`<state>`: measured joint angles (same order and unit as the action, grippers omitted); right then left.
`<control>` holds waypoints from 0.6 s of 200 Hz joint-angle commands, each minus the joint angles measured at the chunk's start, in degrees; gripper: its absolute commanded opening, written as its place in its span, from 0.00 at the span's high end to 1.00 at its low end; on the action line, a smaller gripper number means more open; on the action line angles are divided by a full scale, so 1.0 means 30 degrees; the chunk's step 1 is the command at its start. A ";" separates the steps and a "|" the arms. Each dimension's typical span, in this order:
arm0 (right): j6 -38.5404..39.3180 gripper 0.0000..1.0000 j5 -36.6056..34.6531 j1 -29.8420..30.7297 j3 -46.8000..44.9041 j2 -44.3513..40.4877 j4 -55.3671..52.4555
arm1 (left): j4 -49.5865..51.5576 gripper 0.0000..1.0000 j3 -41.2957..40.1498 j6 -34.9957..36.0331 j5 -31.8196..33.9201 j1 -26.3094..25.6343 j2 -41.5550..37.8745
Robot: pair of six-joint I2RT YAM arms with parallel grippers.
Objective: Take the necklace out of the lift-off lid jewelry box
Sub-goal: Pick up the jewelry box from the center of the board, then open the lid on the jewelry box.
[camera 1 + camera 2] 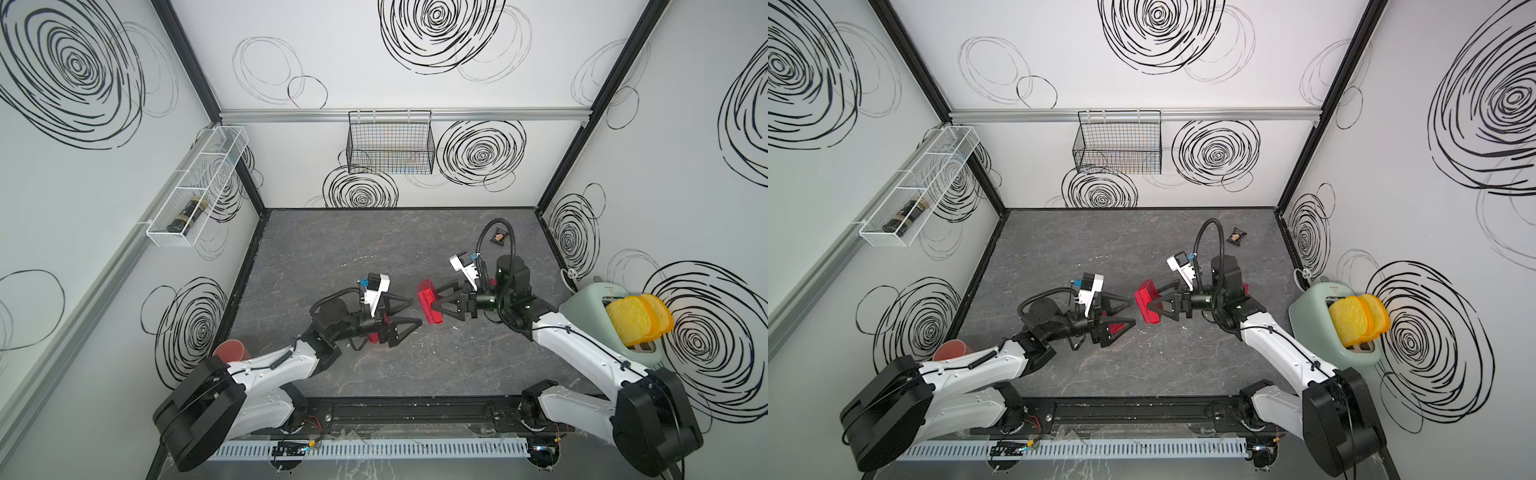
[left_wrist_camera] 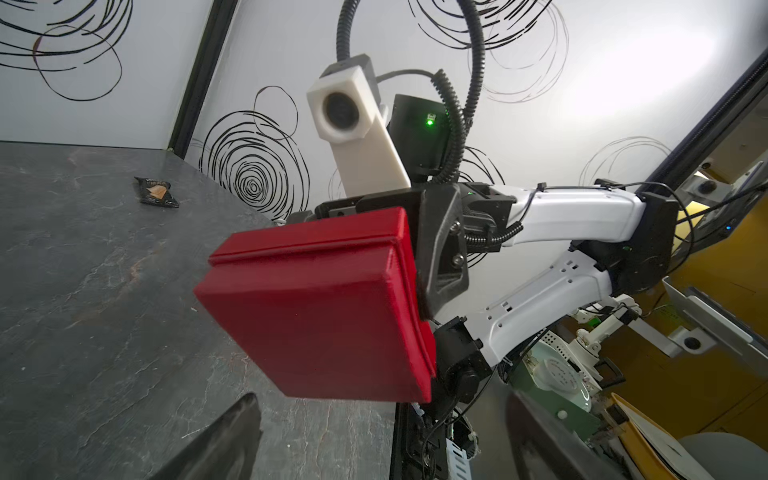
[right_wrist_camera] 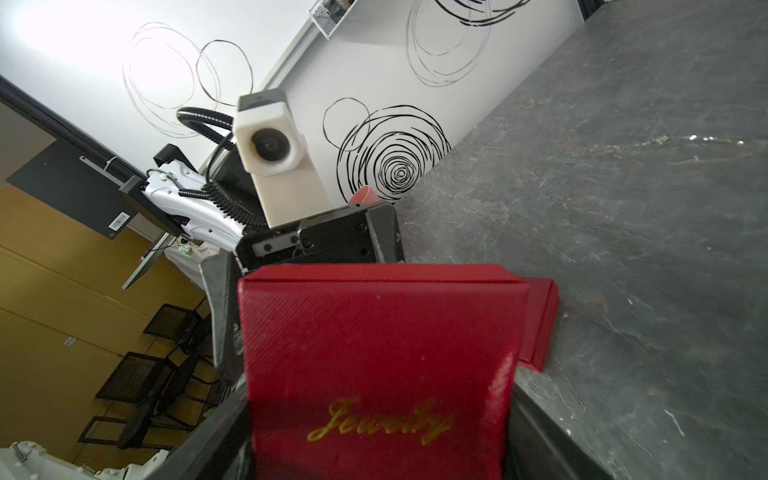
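Furthest to your left, a thin pale glinting vein shows in the dark grey marbled surface [image 1: 332, 232], toward the back and well apart from both arms. You cannot see the necklace in these views. The main step is still to be done.

Next, a small red piece [image 1: 1115, 328] shows beneath the left arm's wrist, and you cannot tell from these views what it is. The left end effector [image 1: 415, 313] hovers with its jaws spread wide and nothing between them, its tips just short of the box.

The red textured jewelry box [image 2: 324, 307], lettered "Jewelry" in gold, is off the surface. It is clamped by its edges in the right end effector [image 1: 436, 300], whose jaws stand wide around it. A seam runs along the box, so the lid looks seated on the base.

In the right wrist view, a flat red rimmed piece [image 3: 540, 324] lies on the surface just beside the held box. You cannot tell whether it belongs to the box.

What seems left for you is to grip the box with the left end effector, lift off the lid and take the necklace out.
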<state>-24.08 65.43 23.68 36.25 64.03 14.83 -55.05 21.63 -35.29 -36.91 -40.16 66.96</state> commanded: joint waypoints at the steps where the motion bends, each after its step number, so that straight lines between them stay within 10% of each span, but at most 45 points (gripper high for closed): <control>1: -0.0434 0.38 0.0893 0.0375 0.0045 -0.0612 0.1026 | 0.0153 0.07 0.1042 0.0624 0.0301 -0.0391 -0.0186; 120: -0.0383 0.37 0.1182 0.1483 -0.0028 -0.1149 0.1480 | 0.1227 0.08 0.1606 0.1142 0.1330 -0.1084 -0.0257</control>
<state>-24.99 66.54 27.00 36.25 61.98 17.23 -51.03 24.45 -32.99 -34.81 -42.78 66.92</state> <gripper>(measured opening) 0.819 0.915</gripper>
